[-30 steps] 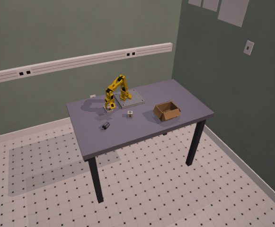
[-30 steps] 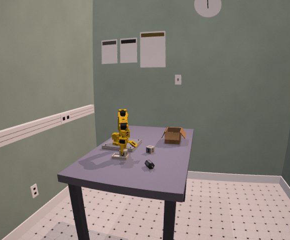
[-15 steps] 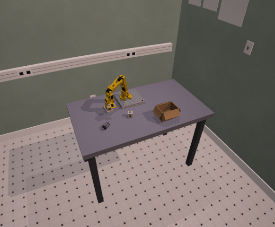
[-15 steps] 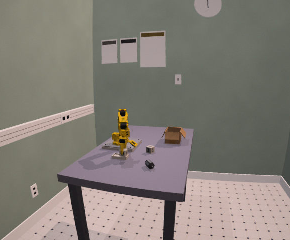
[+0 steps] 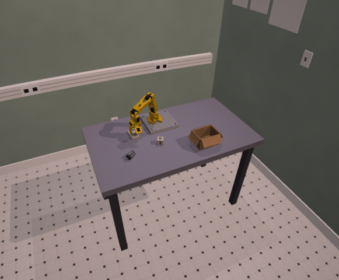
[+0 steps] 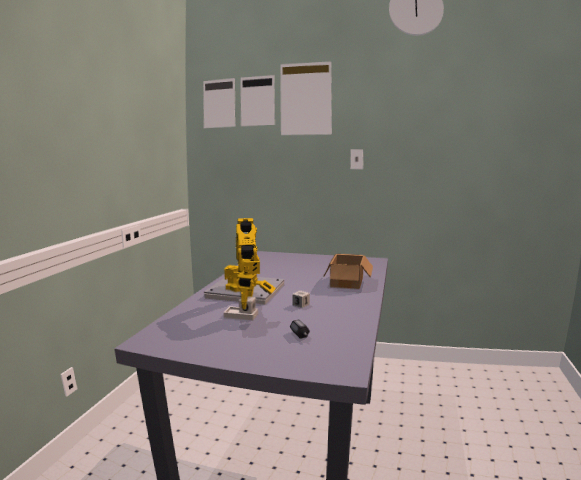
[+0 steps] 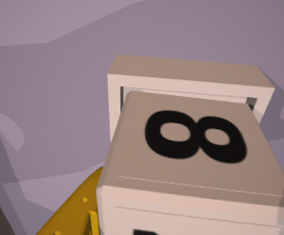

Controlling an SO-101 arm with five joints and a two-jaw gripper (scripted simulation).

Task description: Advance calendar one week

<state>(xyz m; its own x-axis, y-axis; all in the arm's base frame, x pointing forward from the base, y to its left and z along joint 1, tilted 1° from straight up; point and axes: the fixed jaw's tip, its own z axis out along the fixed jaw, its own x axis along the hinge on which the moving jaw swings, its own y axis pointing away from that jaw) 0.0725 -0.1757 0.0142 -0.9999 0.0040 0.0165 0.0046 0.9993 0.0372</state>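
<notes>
My gripper (image 5: 134, 130) is shut on a beige number cube (image 7: 193, 162) whose far face shows an 8 lying on its side. I hold the cube right over the white calendar tray (image 7: 191, 85), partly down inside its frame. The tray also shows in the top view (image 5: 133, 134) and in the exterior view (image 6: 240, 312), under the yellow arm. A second number cube (image 5: 160, 140) stands alone on the table to the right of the tray; it also shows in the exterior view (image 6: 300, 298). My fingers are partly in sight beside the held cube in the wrist view.
A small black cylinder (image 5: 130, 155) lies on the table in front of the tray. An open cardboard box (image 5: 205, 137) stands at the right. The arm's grey base plate (image 5: 161, 122) lies behind the tray.
</notes>
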